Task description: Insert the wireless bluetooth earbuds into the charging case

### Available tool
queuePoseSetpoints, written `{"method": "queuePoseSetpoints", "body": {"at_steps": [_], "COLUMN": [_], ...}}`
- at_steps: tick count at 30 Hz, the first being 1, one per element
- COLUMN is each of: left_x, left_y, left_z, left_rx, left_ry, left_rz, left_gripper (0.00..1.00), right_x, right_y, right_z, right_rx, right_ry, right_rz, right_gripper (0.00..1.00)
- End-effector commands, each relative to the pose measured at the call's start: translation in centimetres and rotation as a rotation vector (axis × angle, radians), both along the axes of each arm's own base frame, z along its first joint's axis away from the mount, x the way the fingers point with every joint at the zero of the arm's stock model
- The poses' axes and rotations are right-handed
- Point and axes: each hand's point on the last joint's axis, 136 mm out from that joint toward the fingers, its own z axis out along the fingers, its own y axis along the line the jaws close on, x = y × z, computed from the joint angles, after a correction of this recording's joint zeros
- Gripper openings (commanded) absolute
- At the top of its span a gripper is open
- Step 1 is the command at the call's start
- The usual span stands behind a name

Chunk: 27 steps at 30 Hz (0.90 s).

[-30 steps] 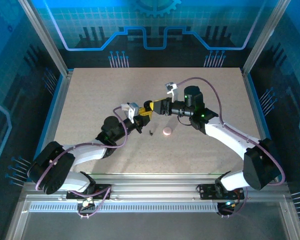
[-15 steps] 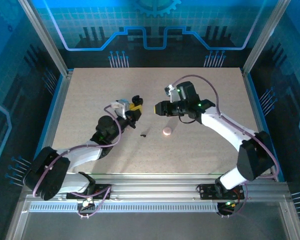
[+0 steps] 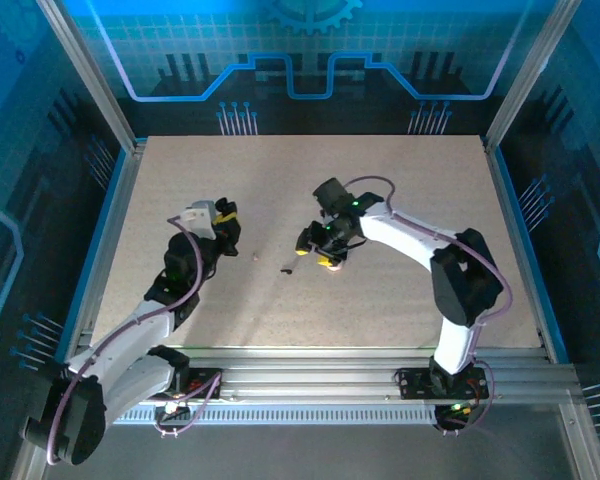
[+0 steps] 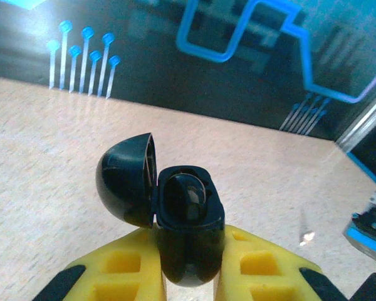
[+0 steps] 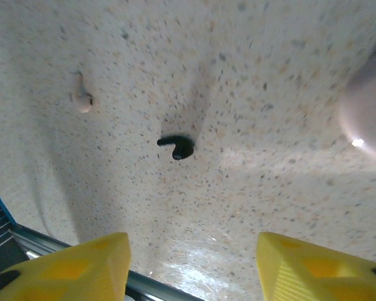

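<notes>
the left gripper is clamped on a glossy black charging case, its rounded lid open. the right gripper hangs, fingers apart, over the speckled bench. below it lies 1 tiny black earbud, hook-shaped. left of that, apart, is 1 pale pink earbud. a pink disc sits right.

text: none legible | labels: none | numbers: none
</notes>
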Motion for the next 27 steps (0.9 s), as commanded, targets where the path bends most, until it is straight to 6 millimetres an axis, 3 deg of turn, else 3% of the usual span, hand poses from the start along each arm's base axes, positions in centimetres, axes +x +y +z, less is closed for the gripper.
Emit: {"method": "queuePoseSetpoints", "body": {"at_steps": [1, 6, 9, 17, 27], "left_x": [-0.7, -1.1, -1.3, -1.8, -2.3], "left_y": [2.5, 3.5, 4.1, 5.5, 6.3], "left_z": [-3.1, -3.7, -3.8, -4.1, -4.3], "left_rx": [-0.009, -0.023, -0.019, -0.023, -0.033], "left_ry": [0.132, 0.140, 0.143, 0.142, 0.135], "left_rz": [0.088, 0.114, 0.130, 0.166, 0.184], "left_gripper": [0.13, 0.14, 0.14, 0.14, 0.14], "right_x": [-1.0, -0.8, -0.7, -2.1, -1.3], "right_y": [2.1, 3.1, 2.8, 2.9, 4.1], "right_z": [-1.0, -2.5, -3.3, -5.3, -6.7], "right_rx": [-0.009, -0.045, -0.089, -0.200, -0.221], "right_ry": [0.160, 0.239, 0.291, 0.443, 0.446], "right_rz": [-0.140, -0.259, -0.348, -0.476, -0.566], "right_gripper": [0.60, 0.63, 0.56, 0.49, 0.47]}}
